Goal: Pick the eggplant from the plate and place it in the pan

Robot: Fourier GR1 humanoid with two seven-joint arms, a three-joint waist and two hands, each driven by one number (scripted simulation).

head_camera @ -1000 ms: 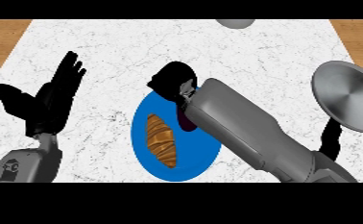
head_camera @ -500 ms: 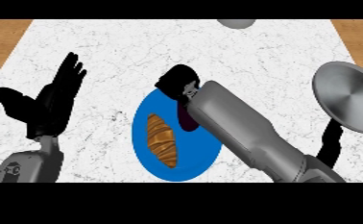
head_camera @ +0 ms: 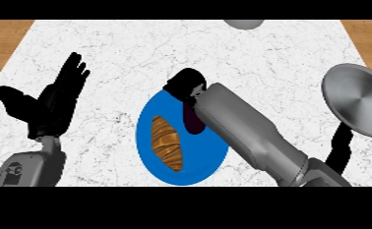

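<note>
Grey metal of my right forearm (head_camera: 254, 134) comes in from the lower right and crosses the blue plate (head_camera: 149, 147), which lies on the white marbled worktop (head_camera: 218, 51). On the plate's left half a brown croissant (head_camera: 166, 143) lies lengthwise. Just beside it, tucked against my forearm, a dark purple sliver shows: the eggplant (head_camera: 193, 120), I think, though most of it is hidden. My right hand (head_camera: 185, 83) sits over the plate's far rim, its fingers curled down around the eggplant's upper end. My left hand (head_camera: 54, 102) rests at the left, fingers straight and spread, holding nothing. At the right edge stands the grey pan (head_camera: 352, 98), its dark handle (head_camera: 339, 147) pointing toward me, well apart from the plate. Farthest off, a grey rounded object (head_camera: 243, 23) sits at the worktop's back edge.
</note>
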